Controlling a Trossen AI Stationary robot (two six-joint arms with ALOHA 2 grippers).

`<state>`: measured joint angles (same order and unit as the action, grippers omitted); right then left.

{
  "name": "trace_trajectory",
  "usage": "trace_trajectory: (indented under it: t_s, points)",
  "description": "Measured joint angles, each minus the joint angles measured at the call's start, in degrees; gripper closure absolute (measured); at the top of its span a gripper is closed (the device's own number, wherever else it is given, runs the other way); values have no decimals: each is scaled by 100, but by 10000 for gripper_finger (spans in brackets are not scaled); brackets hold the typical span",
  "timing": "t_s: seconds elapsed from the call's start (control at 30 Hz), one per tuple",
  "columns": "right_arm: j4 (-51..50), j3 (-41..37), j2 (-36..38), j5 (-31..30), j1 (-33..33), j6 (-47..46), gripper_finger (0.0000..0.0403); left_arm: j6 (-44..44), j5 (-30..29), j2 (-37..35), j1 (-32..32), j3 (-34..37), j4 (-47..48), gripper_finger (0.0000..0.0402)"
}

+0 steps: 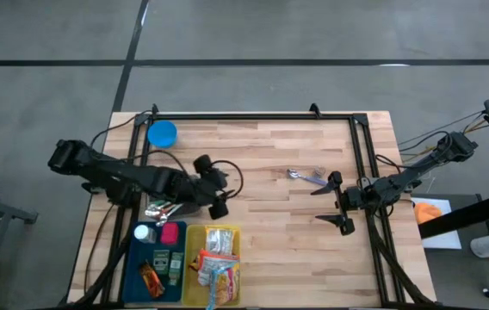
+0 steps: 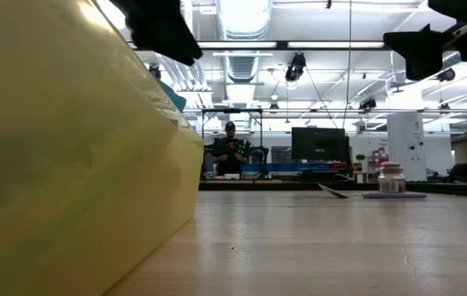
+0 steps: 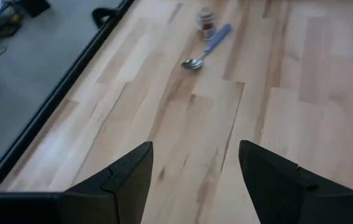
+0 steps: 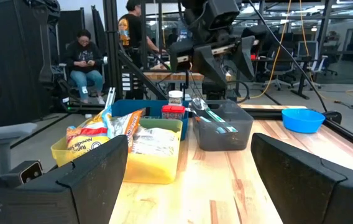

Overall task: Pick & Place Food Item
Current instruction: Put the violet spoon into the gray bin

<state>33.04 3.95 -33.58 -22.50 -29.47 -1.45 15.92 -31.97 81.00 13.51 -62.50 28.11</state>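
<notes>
Food packets [image 1: 217, 258] lie in a yellow bin [image 1: 194, 284] at the table's near left; the right wrist view shows the packets [image 4: 96, 134] too. My left gripper [image 1: 214, 186] hangs open above the table just past a grey utensil bin [image 1: 169, 208], with bare wood between its fingers [image 3: 195, 180]. It points toward a blue-handled spoon [image 3: 204, 50] and a small jar [image 3: 207, 23] farther right. My right gripper [image 1: 337, 203] waits open at the table's right side, holding nothing, and faces the bins [image 4: 189, 180].
A blue bin [image 1: 133, 263] with small containers stands left of the yellow bin. A blue bowl [image 1: 162, 133] sits at the far left. The spoon [image 1: 307, 177] lies just left of my right gripper. A black frame [image 1: 253, 115] rims the table. People show in the room behind.
</notes>
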Motion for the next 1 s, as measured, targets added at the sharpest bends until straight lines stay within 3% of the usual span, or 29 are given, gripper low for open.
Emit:
trace_trajectory:
  t_s: [0.43, 0.57, 0.83, 1.0]
  points:
    - [-2, 2, 0, 0, 2, 0, 64, -1091, 957, 807, -831, 4, -1416, 162]
    - [-15, 2, 1, 0, 0, 0, 64, -369, 1143, 1102, -1220, -9, -1909, 162]
    - [-22, 2, 0, 0, 0, 0, 64, 1290, 2735, 2024, -1989, -574, -2124, 162]
    - [-22, 2, 0, 0, 0, 0, 64, 2224, 3303, 2742, -2246, -1235, -2101, 162]
